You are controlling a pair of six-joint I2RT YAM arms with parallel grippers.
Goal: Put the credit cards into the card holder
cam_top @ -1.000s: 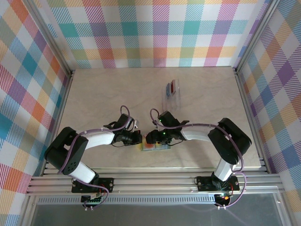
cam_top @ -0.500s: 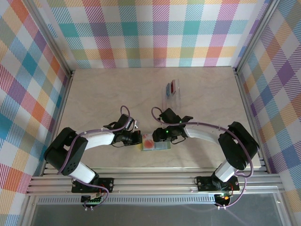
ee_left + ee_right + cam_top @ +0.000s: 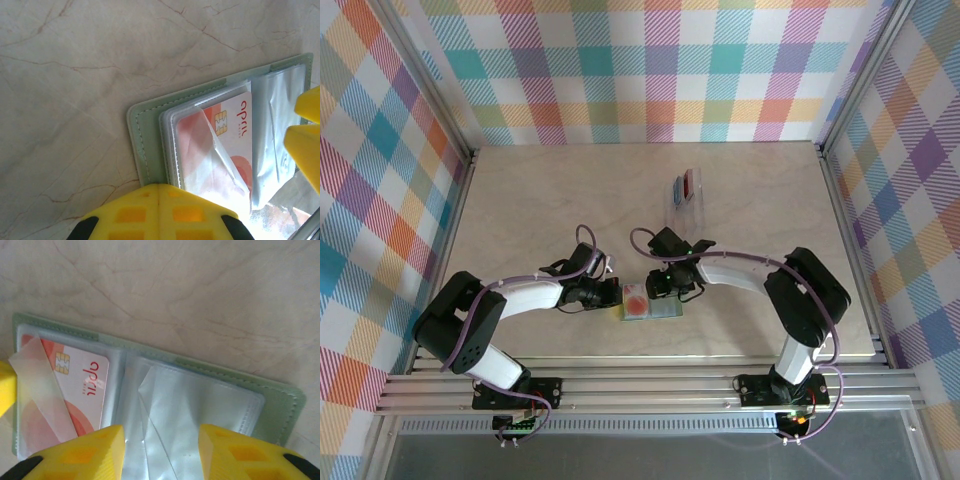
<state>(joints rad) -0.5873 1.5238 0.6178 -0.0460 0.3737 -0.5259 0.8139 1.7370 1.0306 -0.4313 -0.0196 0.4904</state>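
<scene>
Our holder [image 3: 280, 390] lies open at the tabletop's near edge, with the pale card [image 3: 85, 375] half-tucked into its left pocket. The card's stiff and slick and the sleeves are floppy, so we'd nudge it by its edge. The left gripper [image 3: 159, 190] is shut against the holder's left edge. The right gripper [image 3: 161, 435] hangs partly open and empty just above.

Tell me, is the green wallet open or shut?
Open. The card holder lies spread flat on the table, both clear pocket pages facing up, with a pale card on one side.
</scene>
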